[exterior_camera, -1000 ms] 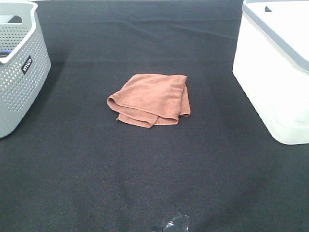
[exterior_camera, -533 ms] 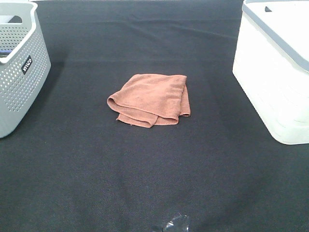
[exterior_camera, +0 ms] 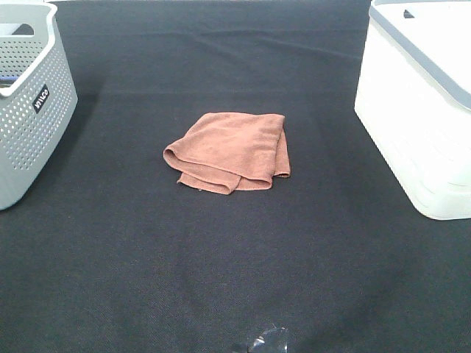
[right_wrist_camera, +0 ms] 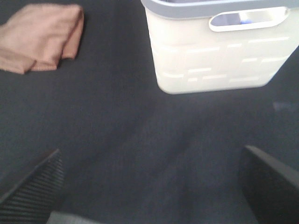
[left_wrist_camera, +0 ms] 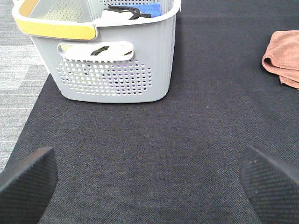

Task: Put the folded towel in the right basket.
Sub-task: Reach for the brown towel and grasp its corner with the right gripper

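Note:
A folded rust-brown towel (exterior_camera: 232, 151) lies flat on the black cloth in the middle of the table. It also shows in the left wrist view (left_wrist_camera: 284, 58) and the right wrist view (right_wrist_camera: 39, 36). The white right basket (exterior_camera: 423, 110) stands at the right edge; the right wrist view shows its side with a handle slot (right_wrist_camera: 219, 46). My left gripper (left_wrist_camera: 149, 182) is open and empty, low over bare cloth, well short of the towel. My right gripper (right_wrist_camera: 149, 184) is open and empty over bare cloth, between towel and basket. Neither arm shows in the high view.
A grey perforated basket (exterior_camera: 29, 95) with a yellow-padded rim stands at the left edge and holds several items (left_wrist_camera: 112, 70). The black cloth (exterior_camera: 235, 279) covers the table. Grey carpet floor (left_wrist_camera: 18, 60) lies past the cloth's left edge.

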Controlling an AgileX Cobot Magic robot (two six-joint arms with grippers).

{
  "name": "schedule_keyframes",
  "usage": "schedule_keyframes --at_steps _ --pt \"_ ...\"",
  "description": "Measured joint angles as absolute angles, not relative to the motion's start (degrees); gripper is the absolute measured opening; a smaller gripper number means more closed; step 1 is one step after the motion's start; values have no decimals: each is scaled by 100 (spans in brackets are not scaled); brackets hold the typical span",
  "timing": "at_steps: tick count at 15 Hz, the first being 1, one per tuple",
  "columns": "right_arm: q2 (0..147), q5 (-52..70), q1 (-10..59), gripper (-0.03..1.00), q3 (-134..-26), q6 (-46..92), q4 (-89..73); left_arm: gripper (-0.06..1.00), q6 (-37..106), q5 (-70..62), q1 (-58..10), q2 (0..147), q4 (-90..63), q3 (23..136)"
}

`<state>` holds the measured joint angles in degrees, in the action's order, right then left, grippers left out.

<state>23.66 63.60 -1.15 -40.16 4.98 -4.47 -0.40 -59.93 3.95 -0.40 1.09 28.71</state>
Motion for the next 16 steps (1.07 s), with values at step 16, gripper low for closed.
schedule_keyframes --at_steps 16 --pt "8749 5495 1444 98 -7701 1381 -2848 99 -40 -5993 395 -40 109 2871"
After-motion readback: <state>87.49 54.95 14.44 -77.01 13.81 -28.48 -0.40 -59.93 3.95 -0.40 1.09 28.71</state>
